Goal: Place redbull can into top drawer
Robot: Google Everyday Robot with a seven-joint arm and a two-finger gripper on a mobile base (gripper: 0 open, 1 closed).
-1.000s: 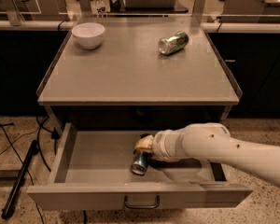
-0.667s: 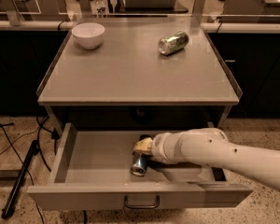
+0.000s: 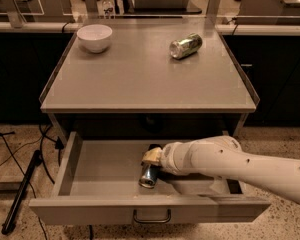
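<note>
Beneath the grey tabletop (image 3: 140, 79), the top drawer (image 3: 90, 215) holds redbull can (image 3: 149, 175) and tool (image 3: 153, 157), grip unclear.

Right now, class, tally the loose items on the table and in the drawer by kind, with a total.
Cans: 2, the redbull can in the top drawer by the gripper, and the greenish-silver can on the table
Bowls: 1, the white bowl on the table
Total: 3

My jaws, matt tan on a smooth white plastic arm (image 3: 230, 161), sit in the top drawer (image 3: 105, 166), whose panels are matt grey with a dark metal handle (image 3: 152, 217). The redbull can (image 3: 149, 176) at them is shiny metal.
</note>
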